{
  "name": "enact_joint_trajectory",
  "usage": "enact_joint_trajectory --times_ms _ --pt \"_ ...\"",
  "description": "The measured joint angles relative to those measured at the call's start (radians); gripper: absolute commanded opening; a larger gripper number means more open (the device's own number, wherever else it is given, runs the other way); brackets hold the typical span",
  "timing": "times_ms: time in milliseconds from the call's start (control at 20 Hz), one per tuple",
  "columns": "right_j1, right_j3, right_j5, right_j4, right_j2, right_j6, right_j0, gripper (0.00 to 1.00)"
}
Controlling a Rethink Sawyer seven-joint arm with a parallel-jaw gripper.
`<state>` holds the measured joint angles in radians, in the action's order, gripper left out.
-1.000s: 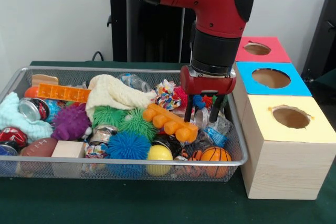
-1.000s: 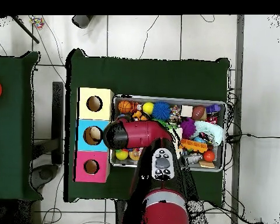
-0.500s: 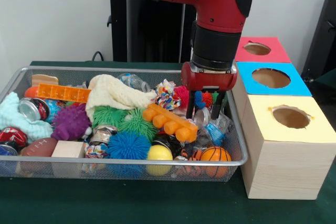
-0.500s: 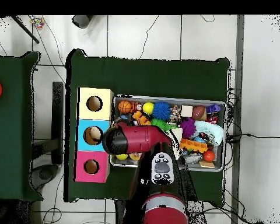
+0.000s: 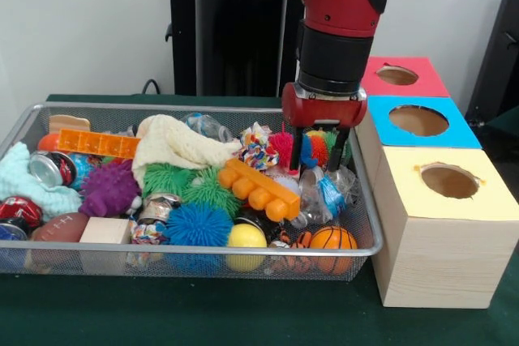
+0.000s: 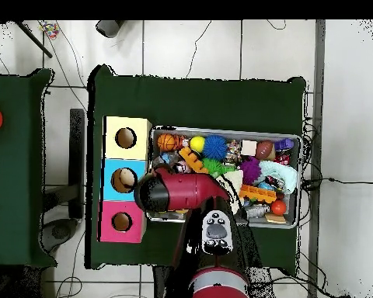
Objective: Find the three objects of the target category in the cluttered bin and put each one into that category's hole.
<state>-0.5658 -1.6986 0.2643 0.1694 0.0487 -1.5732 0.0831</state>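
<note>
In the front view the wire bin (image 5: 24, 131) is packed from its left end: a purple spiky ball (image 5: 108, 190), a cream cloth (image 5: 174, 143), an orange block (image 5: 261, 190), a basketball (image 5: 332, 238).

At the right end the gripper (image 5: 319, 160) hangs just above the clutter with its two black fingers (image 5: 293, 161) straddling a red and green spiky ball (image 5: 318, 147). They are wide open, not closed on the ball. Which category is the target cannot be told; if it is spiky balls, others lie mid-bin.

The soft spikes give little to pinch, so the ball could slip out on the way to the boxes. The crinkled wrapper (image 5: 332, 192) just below could snag and ride along. The bin's right wall is near, so a sideways move made too low could catch it.

The red arm (image 5: 328, 6) comes straight down, wrist vertical, beside the blue box (image 5: 418, 121), with the red box (image 5: 401, 76) behind and the yellow box (image 5: 446, 180) in front.
</note>
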Motion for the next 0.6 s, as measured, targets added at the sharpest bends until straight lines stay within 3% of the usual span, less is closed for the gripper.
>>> enact_joint_trajectory --times_ms 600 --pt "-0.002 -0.006 0.01 -0.092 0.017 0.0 -0.054 1.0"
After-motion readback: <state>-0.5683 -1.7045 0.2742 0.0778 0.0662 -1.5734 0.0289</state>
